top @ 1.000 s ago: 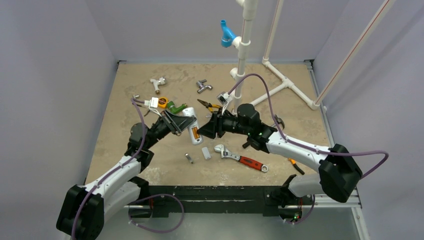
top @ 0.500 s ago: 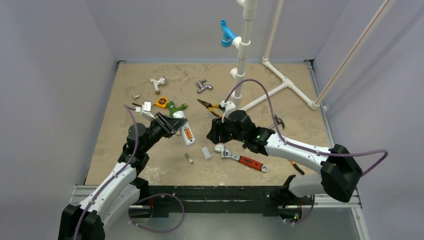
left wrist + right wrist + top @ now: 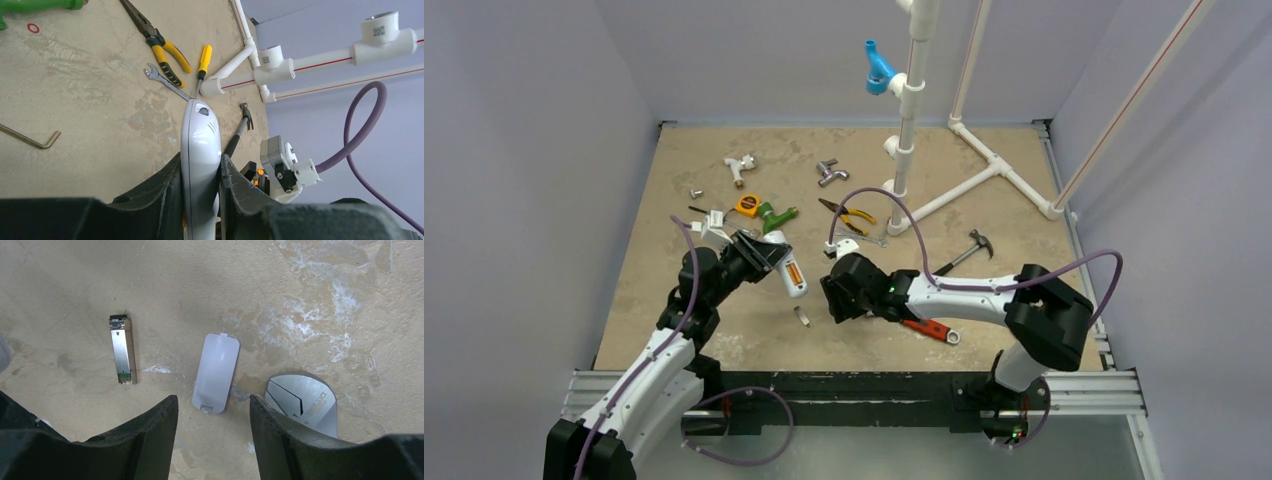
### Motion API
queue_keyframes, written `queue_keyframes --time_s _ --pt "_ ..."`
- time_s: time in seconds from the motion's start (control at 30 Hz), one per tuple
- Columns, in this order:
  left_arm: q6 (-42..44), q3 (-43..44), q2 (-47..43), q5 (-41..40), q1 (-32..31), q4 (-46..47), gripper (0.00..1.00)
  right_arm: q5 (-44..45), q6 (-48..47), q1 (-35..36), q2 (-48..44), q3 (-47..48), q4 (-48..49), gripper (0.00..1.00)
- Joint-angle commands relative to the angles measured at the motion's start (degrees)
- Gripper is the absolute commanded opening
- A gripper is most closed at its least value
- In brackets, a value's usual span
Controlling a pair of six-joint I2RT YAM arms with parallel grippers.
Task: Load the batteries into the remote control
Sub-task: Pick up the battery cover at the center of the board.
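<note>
My left gripper (image 3: pixel 769 258) is shut on the white remote control (image 3: pixel 786 266) and holds it above the table, left of centre. An orange battery (image 3: pixel 793 272) shows in its open back. In the left wrist view the remote control (image 3: pixel 200 145) stands edge-on, pinched between both fingers (image 3: pixel 165 190). My right gripper (image 3: pixel 835 303) hangs low over the table to the right of the remote. Seen from the right wrist, the gripper (image 3: pixel 212 405) is open with nothing in it, just short of a loose white cover piece (image 3: pixel 216 372) lying flat.
A small silvery metal module (image 3: pixel 122 349) lies left of the cover. The head of a red-handled wrench (image 3: pixel 302 402) lies to its right, its handle (image 3: pixel 929 328) beside the right arm. Pliers (image 3: pixel 849 212), a hammer (image 3: pixel 969 248) and a white pipe frame (image 3: pixel 904 150) are farther back.
The right arm has drawn away from the remote and swung down towards the near side, over the cover piece, its jaws opening wider. The left arm pulled the remote slightly left and nearer.
</note>
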Motion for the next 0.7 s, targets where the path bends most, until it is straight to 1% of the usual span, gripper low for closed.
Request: queue_keyframes --time_s 0.0,0.13,0.4,0.67 --pt "1.1 2.4 -0.4 0.1 0.5 1.7 0.00 3.6 1.0 1.0 1.4 3.3 -1.1 0.54" --pt "0.8 2.1 -0.3 -0.1 0.5 2.1 0.00 3.7 1.0 1.6 3.5 4.9 -2.7 0.54" --pt "0.0 1.8 1.1 0.8 0.5 3.8 0.00 7.8 1.0 4.0 8.3 8.8 -8.3 0.49" --pt "-0.4 1.4 1.6 1.1 0.5 5.0 0.00 9.5 0.9 5.1 10.4 10.6 -11.6 0.34"
